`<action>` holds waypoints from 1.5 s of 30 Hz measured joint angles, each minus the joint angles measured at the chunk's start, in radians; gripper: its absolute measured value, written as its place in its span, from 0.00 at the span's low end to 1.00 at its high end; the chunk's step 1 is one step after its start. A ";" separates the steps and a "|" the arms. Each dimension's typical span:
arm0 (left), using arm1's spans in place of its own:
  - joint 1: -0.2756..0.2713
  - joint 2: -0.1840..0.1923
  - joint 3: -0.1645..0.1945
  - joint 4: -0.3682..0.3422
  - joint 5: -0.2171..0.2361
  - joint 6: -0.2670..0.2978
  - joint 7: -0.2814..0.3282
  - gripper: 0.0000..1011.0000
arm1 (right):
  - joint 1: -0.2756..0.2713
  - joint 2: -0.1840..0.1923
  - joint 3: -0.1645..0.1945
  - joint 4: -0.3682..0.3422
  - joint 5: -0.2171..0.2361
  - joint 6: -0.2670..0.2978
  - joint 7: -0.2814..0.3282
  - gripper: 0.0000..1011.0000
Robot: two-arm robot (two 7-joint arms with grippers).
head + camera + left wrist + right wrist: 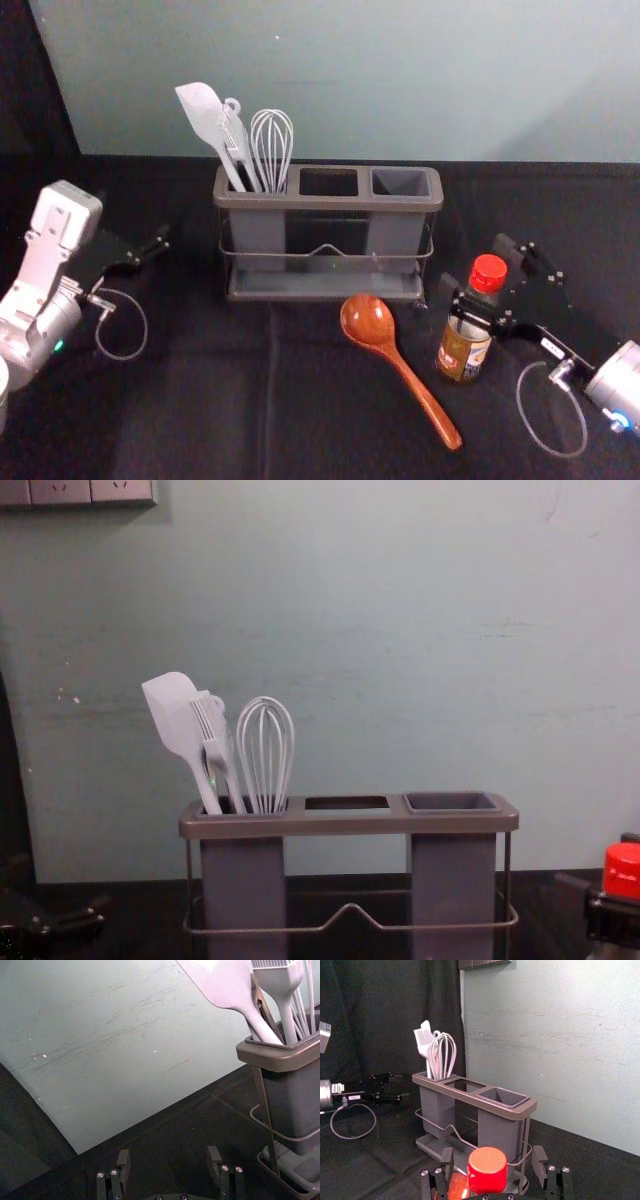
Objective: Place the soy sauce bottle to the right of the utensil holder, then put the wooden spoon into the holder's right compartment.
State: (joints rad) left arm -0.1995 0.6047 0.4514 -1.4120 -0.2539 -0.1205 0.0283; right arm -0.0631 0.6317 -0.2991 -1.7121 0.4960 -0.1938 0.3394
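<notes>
Red-capped, the soy sauce bottle stands upright on the black-covered bench, nearer the robot than the utensil holder and off to its right. The right end effector is open around it, its fingers spread on either side of the neck and cap, with gaps showing between them and the cap. The wooden spoon lies left of the bottle, bowl towards the holder. A spatula, brush and whisk stand in the left compartment. The left end effector is parked left of the holder, open.
</notes>
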 joint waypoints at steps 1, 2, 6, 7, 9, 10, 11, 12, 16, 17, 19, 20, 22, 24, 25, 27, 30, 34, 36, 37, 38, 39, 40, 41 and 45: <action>0.000 0.000 0.000 0.000 0.000 0.000 0.000 0.99 | 0.000 -0.003 0.001 0.001 -0.001 0.001 0.001 0.99; 0.000 0.000 0.000 0.000 0.000 0.000 0.000 0.99 | 0.000 -0.007 0.004 0.002 -0.002 0.002 0.004 0.99; 0.000 0.000 0.000 0.000 0.000 0.000 0.000 0.99 | -0.003 -0.015 0.012 0.003 -0.005 0.004 0.013 0.99; 0.000 0.000 0.000 0.000 0.000 0.000 0.000 0.99 | -0.004 -0.016 0.013 0.003 -0.006 0.004 0.014 0.97; 0.000 0.000 0.000 0.000 0.000 0.000 0.000 0.99 | -0.008 -0.019 0.017 0.002 -0.011 0.005 0.016 0.94; 0.000 0.000 0.000 0.000 0.000 0.000 0.000 0.99 | -0.010 -0.020 0.019 0.001 -0.013 0.007 0.017 0.93; 0.000 0.000 0.000 0.000 0.000 0.000 0.000 0.99 | -0.012 -0.021 0.021 -0.001 -0.014 0.008 0.018 0.92; 0.000 0.000 0.000 0.000 0.000 0.000 0.000 0.99 | -0.017 -0.023 0.025 -0.005 -0.016 0.010 0.020 0.88; 0.000 0.000 0.000 0.000 0.000 0.000 0.000 0.99 | -0.031 -0.027 0.039 -0.018 -0.017 0.014 0.022 0.77; 0.000 0.000 0.000 0.000 0.000 0.000 0.000 0.99 | -0.034 -0.027 0.041 -0.021 -0.018 0.014 0.023 0.73; 0.000 0.000 0.000 0.000 0.000 0.000 0.000 0.99 | -0.045 -0.029 0.050 -0.030 -0.020 0.015 0.023 0.68; 0.000 0.000 0.000 0.000 0.000 0.000 0.000 0.99 | -0.052 -0.030 0.056 -0.036 -0.021 0.015 0.024 0.64; 0.000 0.000 0.000 0.000 0.000 0.000 0.000 0.99 | -0.058 -0.031 0.061 -0.042 -0.022 0.016 0.024 0.60; 0.000 0.000 0.000 0.000 0.000 0.000 0.000 0.99 | -0.068 -0.032 0.069 -0.051 -0.023 0.017 0.028 0.52; 0.000 0.000 0.000 0.000 0.000 0.000 0.000 0.99 | -0.071 -0.033 0.072 -0.054 -0.024 0.017 0.029 0.50; 0.000 0.000 0.000 0.000 0.000 0.000 0.000 0.99 | -0.078 -0.036 0.079 -0.060 -0.024 0.018 0.031 0.42; 0.000 0.000 0.000 0.000 0.000 0.000 0.000 0.99 | -0.084 -0.039 0.085 -0.062 -0.025 0.019 0.035 0.39; 0.000 0.000 0.000 0.000 0.000 0.000 0.000 0.99 | -0.090 -0.047 0.096 -0.068 -0.029 0.023 0.041 0.39; 0.000 0.000 0.000 0.000 0.000 0.000 0.000 0.99 | -0.095 -0.050 0.105 -0.076 -0.031 0.023 0.044 0.39; 0.000 0.000 0.000 0.000 0.000 0.000 0.000 0.99 | -0.098 -0.051 0.109 -0.079 -0.031 0.023 0.044 0.39; 0.000 0.000 0.000 0.000 0.000 0.000 0.000 0.99 | -0.100 -0.052 0.114 -0.082 -0.032 0.023 0.044 0.39; 0.000 0.000 0.000 0.000 0.000 0.000 0.000 0.99 | -0.102 -0.053 0.118 -0.085 -0.032 0.023 0.044 0.39; 0.000 0.000 0.000 0.000 0.000 0.000 0.000 0.99 | -0.105 -0.054 0.124 -0.089 -0.031 0.022 0.044 0.39; 0.000 0.000 0.000 0.000 0.000 0.000 0.000 0.99 | -0.110 -0.056 0.134 -0.098 -0.030 0.020 0.043 0.39; 0.000 0.000 0.000 0.000 0.000 0.000 0.000 0.99 | -0.120 -0.062 0.163 -0.114 -0.025 0.014 0.039 0.39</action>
State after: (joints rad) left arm -0.1995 0.6047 0.4514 -1.4120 -0.2539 -0.1205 0.0283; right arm -0.1833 0.5694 -0.1356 -1.8262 0.4709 -0.1799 0.3789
